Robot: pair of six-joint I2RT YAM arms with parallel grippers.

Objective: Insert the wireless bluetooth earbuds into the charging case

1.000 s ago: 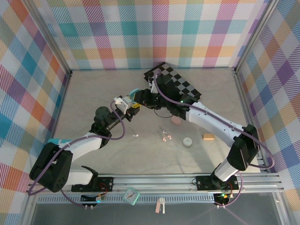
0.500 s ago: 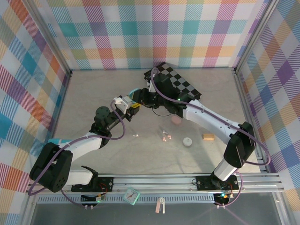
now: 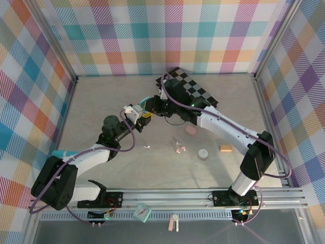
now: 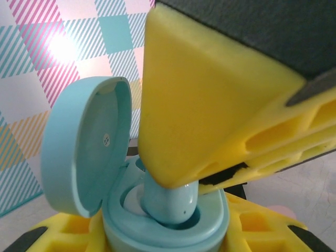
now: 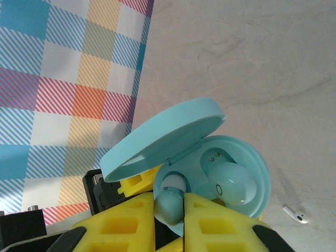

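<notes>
We are looking at a robotics lab cell: a table [image 3: 101,112] walled on three sides by plaid cloth [image 3: 167,35] hung on metal posts [image 3: 52,38]. An aluminium rail [image 3: 167,195] runs along its near edge, and a checkerboard [image 3: 200,94] lies by its far edge.

A black-and-white checkered flat board [image 3: 203,89] lies at the far side of the pale beige stone-look tabletop [image 3: 106,96], below pastel plaid walls [image 3: 152,35]. A small orange block [image 3: 225,148] lies at right. On the near metal rail [image 3: 177,195] sits a mint square object [image 3: 142,211], perhaps a small clock
</notes>
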